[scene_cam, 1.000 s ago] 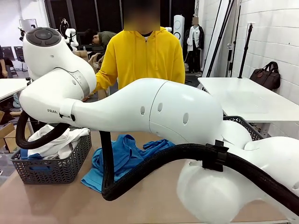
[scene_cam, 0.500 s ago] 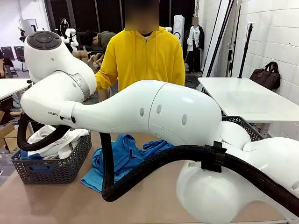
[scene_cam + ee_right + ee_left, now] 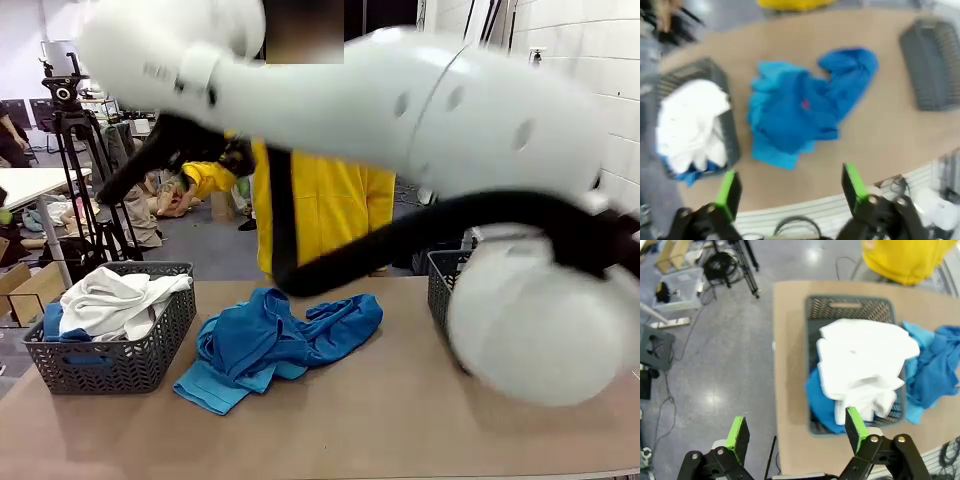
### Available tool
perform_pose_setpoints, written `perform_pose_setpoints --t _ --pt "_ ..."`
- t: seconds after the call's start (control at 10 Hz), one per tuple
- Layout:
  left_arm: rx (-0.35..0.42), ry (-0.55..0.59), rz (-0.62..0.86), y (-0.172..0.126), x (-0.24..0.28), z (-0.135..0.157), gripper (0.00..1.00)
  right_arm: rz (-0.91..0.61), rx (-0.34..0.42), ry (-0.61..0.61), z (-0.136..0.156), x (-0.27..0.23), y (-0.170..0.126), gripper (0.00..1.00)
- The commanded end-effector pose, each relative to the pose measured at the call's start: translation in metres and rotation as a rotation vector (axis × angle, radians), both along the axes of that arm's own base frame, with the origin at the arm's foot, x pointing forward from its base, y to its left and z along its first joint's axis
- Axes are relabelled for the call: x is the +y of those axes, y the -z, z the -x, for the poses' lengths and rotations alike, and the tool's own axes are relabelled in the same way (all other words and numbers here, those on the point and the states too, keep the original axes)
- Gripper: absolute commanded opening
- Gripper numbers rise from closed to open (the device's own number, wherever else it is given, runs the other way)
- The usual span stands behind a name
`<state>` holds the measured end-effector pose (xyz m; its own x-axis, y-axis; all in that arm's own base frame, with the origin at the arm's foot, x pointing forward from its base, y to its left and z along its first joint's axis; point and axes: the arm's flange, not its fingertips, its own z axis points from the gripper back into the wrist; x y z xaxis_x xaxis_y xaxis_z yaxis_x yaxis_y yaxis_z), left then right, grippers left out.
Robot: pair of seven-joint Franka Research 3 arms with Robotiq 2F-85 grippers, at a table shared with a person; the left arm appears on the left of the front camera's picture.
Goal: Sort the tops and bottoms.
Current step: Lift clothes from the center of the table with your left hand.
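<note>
Pile of royal blue and turquoise garments [image 3: 270,340] lies on my table [image 3: 400,420] beside the grey mesh basket [image 3: 110,365], which holds white garments [image 3: 115,300] over blue cloth [image 3: 820,400]. My left gripper [image 3: 796,434] and right gripper [image 3: 790,194] hang high, both spread wide and empty.

The near strip of the counter [image 3: 330,430] is bare, so a hand could pass there from left to right. In the middle lies a heap of blue clothes [image 3: 270,340]. Just beside it, at the left, a grey basket [image 3: 110,365] is piled with white cloth [image 3: 115,300] above its rim. There is a bare gap between the heap and a second basket [image 3: 440,285] at the right. A big white robot arm [image 3: 400,100] and its black cable [image 3: 285,230] cross above the counter. A person [image 3: 340,210] stands at the far side.
</note>
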<state>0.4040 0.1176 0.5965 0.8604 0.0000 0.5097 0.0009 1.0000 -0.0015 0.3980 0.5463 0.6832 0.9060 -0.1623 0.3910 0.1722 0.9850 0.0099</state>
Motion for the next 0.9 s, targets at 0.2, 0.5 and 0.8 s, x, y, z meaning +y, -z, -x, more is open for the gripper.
perform_pose_setpoints --t 0.2,0.5,0.8 --pt "0.009 0.008 0.026 0.041 -0.097 0.0 1.0 0.004 0.015 0.083 0.013 -0.028 -0.022 1.0" --pt "0.024 0.064 -0.015 0.015 -0.067 0.005 1.0 0.004 0.015 0.083 0.013 -0.028 -0.022 1.0" --pt "0.004 0.093 0.006 0.026 -0.094 0.009 1.0 -0.036 0.012 0.064 0.008 -0.072 -0.003 1.0"
